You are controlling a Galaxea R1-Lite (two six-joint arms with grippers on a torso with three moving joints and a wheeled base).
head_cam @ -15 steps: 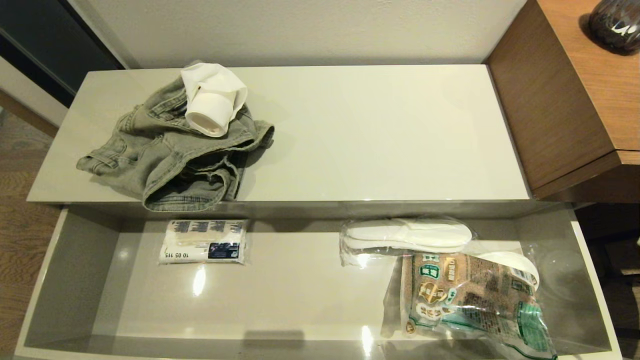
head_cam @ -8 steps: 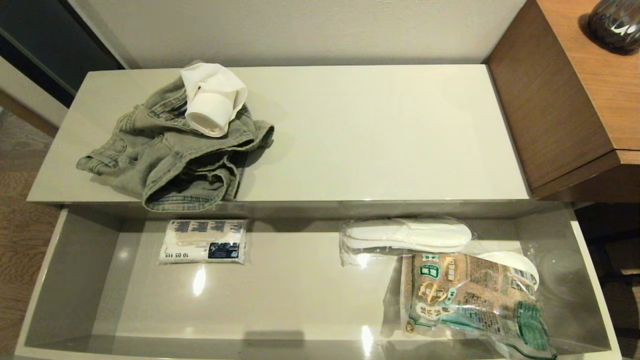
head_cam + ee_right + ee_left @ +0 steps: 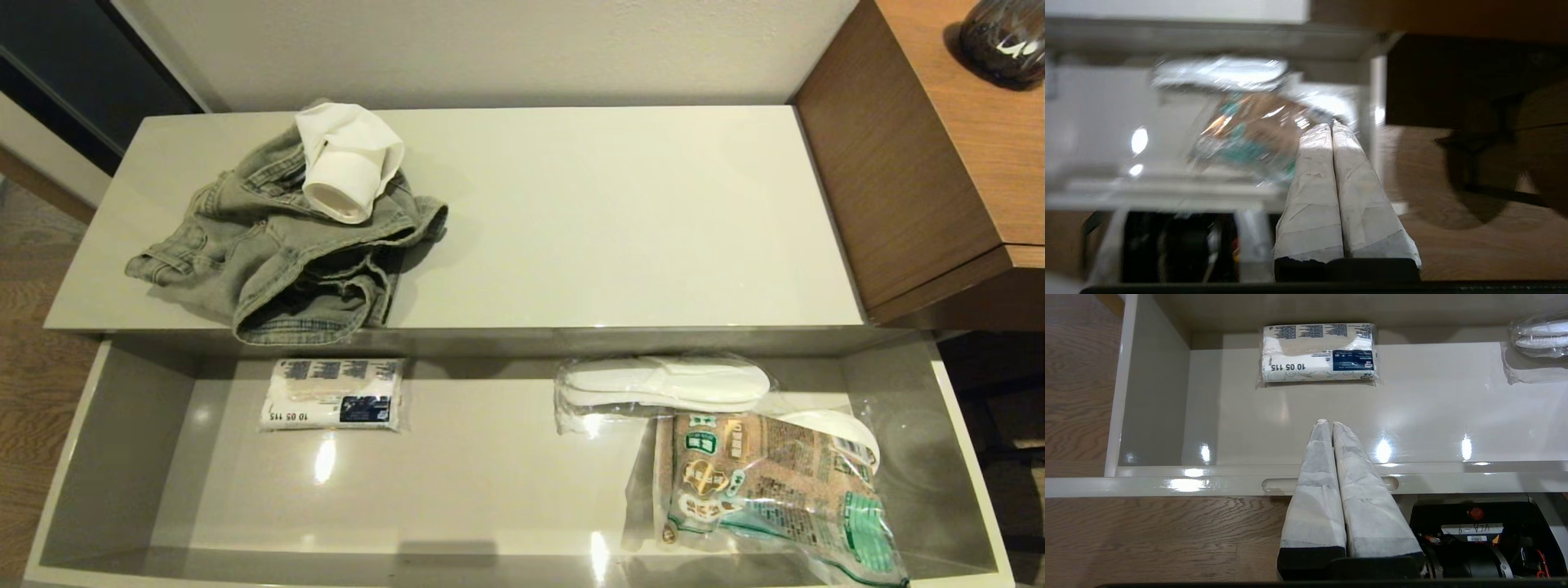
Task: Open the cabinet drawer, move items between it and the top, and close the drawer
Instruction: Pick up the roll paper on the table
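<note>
Drawer point(image 3: 122, 457) stands fully open below the top point(image 3: 620, 220); opening looks done, transfer not begun. Your next move calls for reaching up to the top's left end, where the items sit.

Shorts point(image 3: 269, 253) lie crumpled there, hem just over the front edge. Paper roll point(image 3: 347, 167) rests on them.

In the drawer: packet point(image 3: 775, 490) at the right, overlapping the bagged slippers point(image 3: 665, 384); tissue pack point(image 3: 333, 394) at the back left.

Left gripper point(image 3: 1327, 424) hangs above the drawer's front rim, fingers pressed together, holding nothing. Right gripper point(image 3: 1327, 124) hangs near the drawer's right end, fingers likewise closed and empty. Spread them before you descend.
</note>
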